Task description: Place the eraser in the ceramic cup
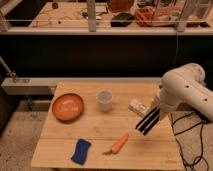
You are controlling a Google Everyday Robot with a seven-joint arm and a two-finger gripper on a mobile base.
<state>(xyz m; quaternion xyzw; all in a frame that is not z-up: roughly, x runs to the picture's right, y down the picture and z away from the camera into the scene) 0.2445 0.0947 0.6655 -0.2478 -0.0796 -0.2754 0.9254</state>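
The eraser (148, 122), a small white block, lies on the right part of the wooden table (90, 132). My gripper (153, 115), at the end of the white arm (182, 92), is shut, and its black striped fingers show below the arm. The ceramic cup (104, 100), small and pale, stands upright at the table's middle back, to the left of the eraser and apart from it.
A wide orange bowl (67, 106) sits at the left. A carrot (119, 144) lies near the front middle, and a blue wavy-edged pad (81, 151) at the front left. The small white eraser (138, 106) lies right of the cup. Dark cables hang off the table's right side.
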